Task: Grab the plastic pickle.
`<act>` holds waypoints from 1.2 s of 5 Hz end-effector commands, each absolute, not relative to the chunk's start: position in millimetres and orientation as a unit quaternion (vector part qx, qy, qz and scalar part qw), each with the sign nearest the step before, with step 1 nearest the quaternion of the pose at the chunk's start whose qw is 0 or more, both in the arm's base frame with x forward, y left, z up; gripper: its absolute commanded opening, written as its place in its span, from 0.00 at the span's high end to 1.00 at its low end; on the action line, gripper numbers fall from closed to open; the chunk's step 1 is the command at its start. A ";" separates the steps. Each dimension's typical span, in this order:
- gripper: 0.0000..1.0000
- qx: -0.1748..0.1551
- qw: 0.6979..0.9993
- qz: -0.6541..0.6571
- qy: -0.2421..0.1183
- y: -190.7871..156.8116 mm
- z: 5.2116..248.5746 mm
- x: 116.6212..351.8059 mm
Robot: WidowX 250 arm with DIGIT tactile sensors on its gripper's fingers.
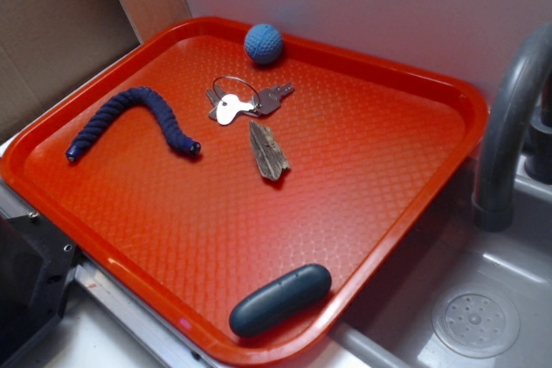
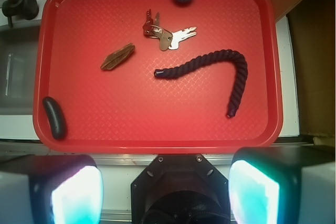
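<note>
end effector (image 2: 165, 187) clear of pickle (image 1: 280, 300)

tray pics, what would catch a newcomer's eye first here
The bright red tray fills both views and dominates. On it, the curved dark-blue rope lies on one side, and the blue ball sits against the far rim near a bunch of keys. The plastic pickle lies alone in a near corner, while the gripper hangs open beyond the tray's edge.
</note>
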State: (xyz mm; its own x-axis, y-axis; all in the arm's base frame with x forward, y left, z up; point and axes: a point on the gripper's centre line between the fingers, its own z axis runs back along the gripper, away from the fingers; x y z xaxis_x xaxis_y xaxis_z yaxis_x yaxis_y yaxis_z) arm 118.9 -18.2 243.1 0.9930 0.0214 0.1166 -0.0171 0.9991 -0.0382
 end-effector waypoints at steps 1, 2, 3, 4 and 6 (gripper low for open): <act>0.00 -0.019 0.998 0.010 -0.059 -18.2 243.1 118.9; 0.00 -0.086 0.993 -0.025 -0.073 -68.2 200.9 126.4; 0.00 -0.121 0.987 -0.013 -0.107 -120.4 166.3 144.9; 0.00 -0.139 0.984 -0.062 -0.092 -164.7 125.7 157.0; 0.00 -0.177 0.978 -0.101 -0.043 -197.1 100.1 161.3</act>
State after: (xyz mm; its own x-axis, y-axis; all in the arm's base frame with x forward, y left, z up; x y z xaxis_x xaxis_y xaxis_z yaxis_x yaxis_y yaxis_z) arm 156.5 -186.2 83.1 0.9815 -0.1759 0.0750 0.1906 0.9310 -0.3113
